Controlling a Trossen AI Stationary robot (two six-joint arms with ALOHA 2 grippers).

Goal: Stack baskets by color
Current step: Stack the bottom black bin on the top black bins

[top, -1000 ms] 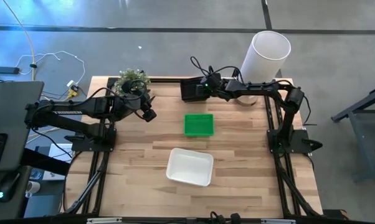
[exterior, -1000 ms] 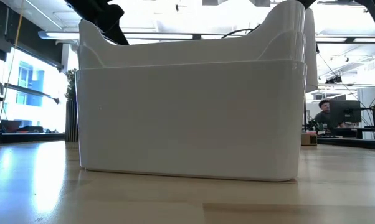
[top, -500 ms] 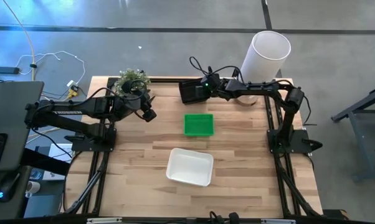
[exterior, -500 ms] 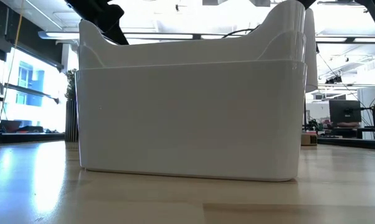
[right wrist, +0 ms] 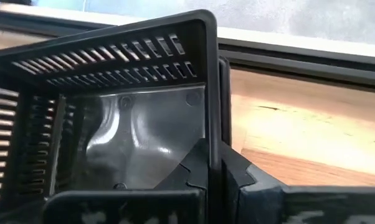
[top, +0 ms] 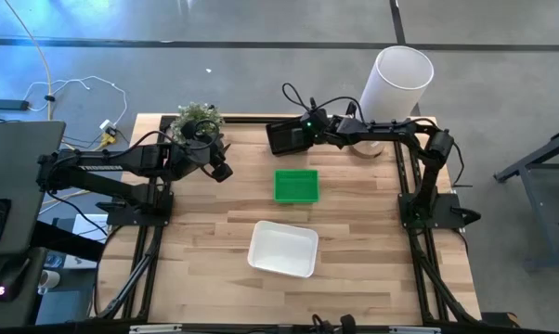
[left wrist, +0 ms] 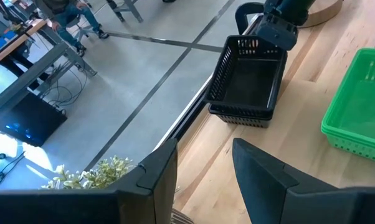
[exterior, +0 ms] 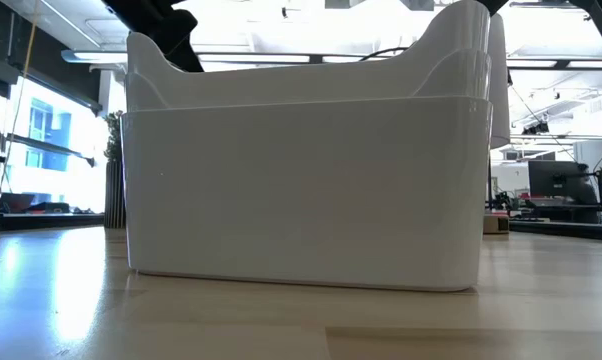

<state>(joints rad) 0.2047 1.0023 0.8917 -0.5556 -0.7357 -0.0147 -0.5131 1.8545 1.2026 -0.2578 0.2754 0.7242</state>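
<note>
Black baskets: a nested stack with slotted sides, stood at the far edge of the bench, centre. The right claw was pressed together on the rim wall of the top black basket at its right side; in the right wrist view one finger lay inside the wall and the other outside it.

Green basket: slotted sides, sat on the bench just near of the black stack, apart from it. In the left wrist view it showed beside the black baskets.

White basket: lay in the near half of the bench, slightly turned, well apart from the green one. In the low view it filled most of the picture, and a second rim line suggested more than one white basket nested.

Left claw: hung above the far-left part of the bench, fingers spread, holding nothing.

Potted plant: at the far-left corner, just beyond the left claw.

White cylinder lamp: at the far-right corner.
</note>
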